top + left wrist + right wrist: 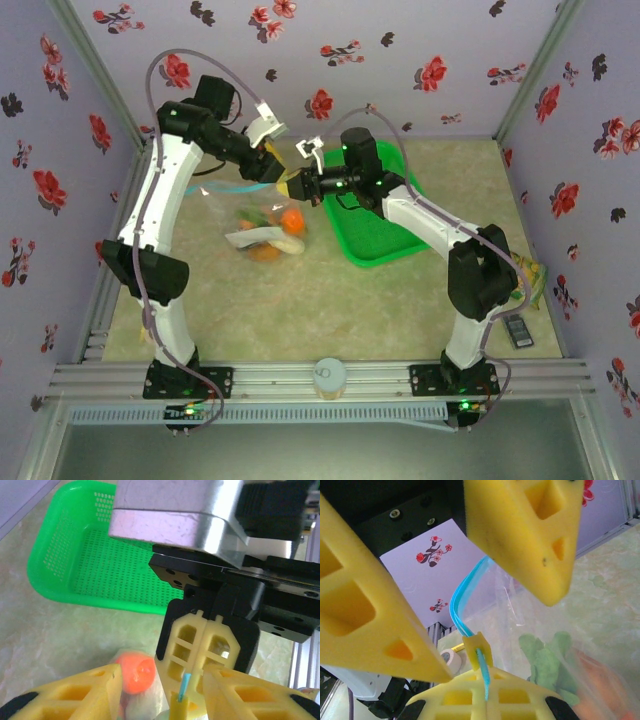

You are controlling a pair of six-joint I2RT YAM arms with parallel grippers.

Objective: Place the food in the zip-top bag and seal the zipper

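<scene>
- Alignment is what the coming move is judged to turn on: the zipper [250,188] is stretched left to right above the desk [330,310]. Its right end is pinched in the right claw [297,186], whose fingers are pressed together on it.
- The left claw [161,675] is held spread, one finger on each side of the strip just beside that pinch, with no contact to be seen (so the left arm is judged the nearer one for a run leftward along the strip).
- The zip-top bag [240,215] is draped from the strip down to the desk at centre-left, with the food [275,235] inside it.
- Whether the mouth is pressed shut cannot be told. The strip's left end is hard to make out beside the left arm, and the food is largely cut off in the wrist views.
</scene>
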